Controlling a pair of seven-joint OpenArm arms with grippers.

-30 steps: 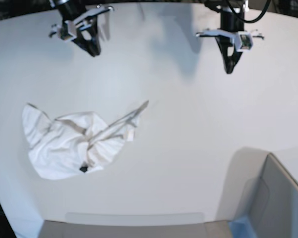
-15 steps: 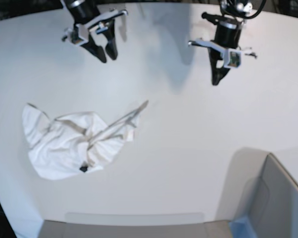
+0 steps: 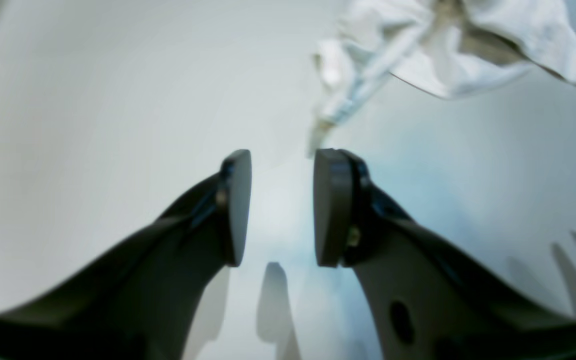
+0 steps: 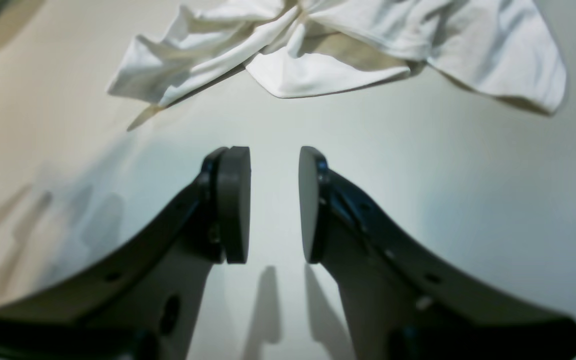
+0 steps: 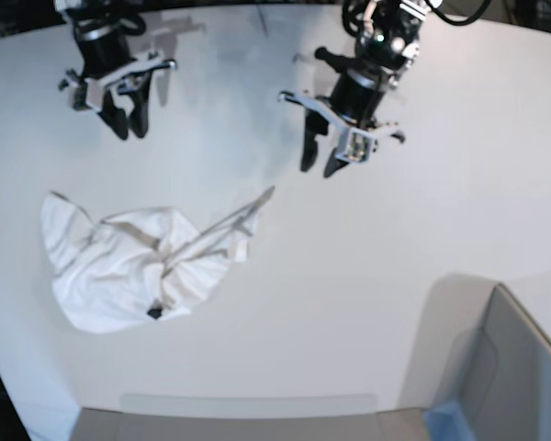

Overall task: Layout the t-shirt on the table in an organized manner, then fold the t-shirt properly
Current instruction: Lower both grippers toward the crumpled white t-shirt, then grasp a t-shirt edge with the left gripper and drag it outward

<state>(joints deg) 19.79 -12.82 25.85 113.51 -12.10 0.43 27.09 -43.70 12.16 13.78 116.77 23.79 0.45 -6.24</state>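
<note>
The t-shirt [image 5: 119, 271], of white cloth, lies bunched and creased on the table [image 5: 349, 322], a smooth white surface; the shirt serves as landmark for all positions given here. A narrow twisted fold [image 5: 225, 225] forms the corner of the shirt nearest the left gripper [image 5: 321, 170], and a rounded flap [image 5: 64, 225] forms the opposite end. A small black patch [image 5: 154, 312] (probably the tag, though too blurred to read) shows at the shirt's edge on the side away from the arms.

The right gripper [image 5: 126, 133] is above the table, beyond the shirt on the arms' side and apart from the cloth. Its fingers [image 4: 238, 205] are spread, with bare tabletop visible between them, and they grasp nothing. The left gripper is likewise above the table, near the tip of the twisted fold but apart from it; its fingers [image 3: 240, 207] are also spread and hold nothing.

Well apart from the shirt, on the left arm's side, stands a grey box [image 5: 523, 358] with a blue part [image 5: 450, 423] at its base.
</note>
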